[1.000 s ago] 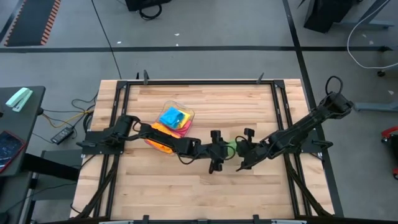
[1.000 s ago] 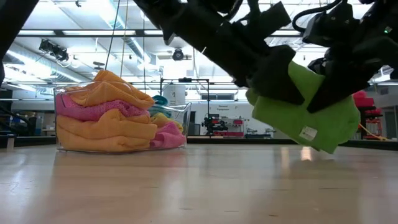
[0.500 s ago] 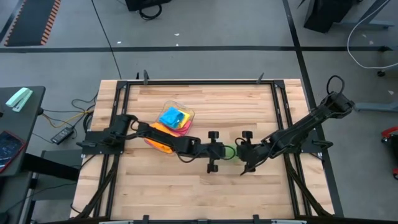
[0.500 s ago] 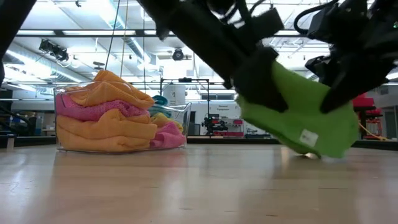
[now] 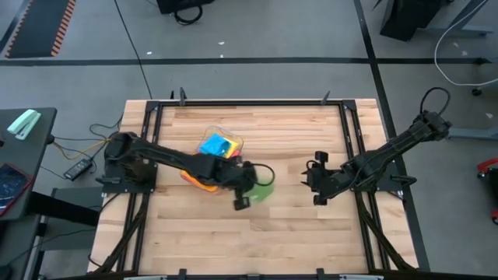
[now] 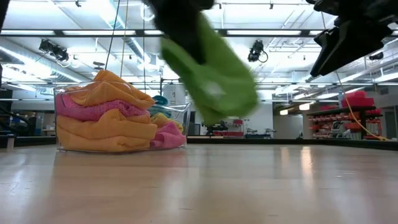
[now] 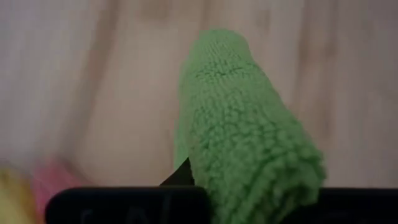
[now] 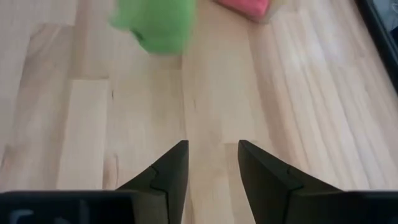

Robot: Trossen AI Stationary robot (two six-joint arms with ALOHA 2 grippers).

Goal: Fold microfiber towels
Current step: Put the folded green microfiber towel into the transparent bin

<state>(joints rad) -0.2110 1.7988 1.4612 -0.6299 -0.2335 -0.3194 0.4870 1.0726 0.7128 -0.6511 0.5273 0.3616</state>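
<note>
With my left fingers [image 5: 250, 189] clamped together on the green towel [image 5: 263, 189], I hold it up off the desk [image 5: 233, 241], near the middle of the boards and just beside the clear tub [image 5: 204, 138]. From the low view the green towel [image 6: 211, 68] hangs in a loose fold well above the wood, clear of the surface, with the tub [image 6: 181, 127] standing behind it to one side. Through my left wrist camera the cloth [image 7: 249, 143] fills the lower middle of what I see, a fuzzy roll bunched up right at my fingers, and bare wood lies beyond it. My right fingers [image 5: 317, 183] stand apart with nothing between them, out over the desk toward its right side, well apart from the green towel. In my right wrist view both dark fingers [image 8: 168, 171] show with a plain gap of wood between them, and the green towel [image 8: 158, 23] is farther off, blurred. The tub holds the other towels heaped together: orange towels [image 6: 106, 134] at the bottom and top, a pink towel [image 6: 93, 109] sandwiched between, and from above a blue towel [image 5: 215, 145] lies on top of the pile, with a bit of yellow showing beside it.
</note>
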